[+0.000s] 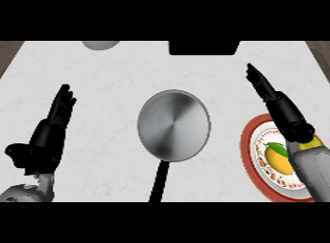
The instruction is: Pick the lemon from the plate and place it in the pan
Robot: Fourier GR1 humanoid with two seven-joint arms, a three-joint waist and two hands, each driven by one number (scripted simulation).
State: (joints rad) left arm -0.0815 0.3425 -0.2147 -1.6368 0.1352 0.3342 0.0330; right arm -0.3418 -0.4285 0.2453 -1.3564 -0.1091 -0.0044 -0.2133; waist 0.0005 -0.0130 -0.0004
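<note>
A yellow lemon (pixel 278 158) lies on a red-rimmed white plate (pixel 250 159) with a printed fruit and green leaf at the right, partly hidden by my right forearm. My right hand (pixel 279 105) stretches above and beyond the plate with straight fingers, open and holding nothing. A grey steel pan (pixel 173 124) sits in the middle of the counter, its black handle (pixel 158 182) pointing toward me. The pan holds nothing. My left hand (pixel 50 128) rests open at the left, fingers pointing away, well clear of the pan.
A grey rounded object (pixel 101 45) shows at the far edge, left of centre. A black block (pixel 203 47) stands at the far edge behind the pan. Wood shows at both far corners beyond the white counter (pixel 112 85).
</note>
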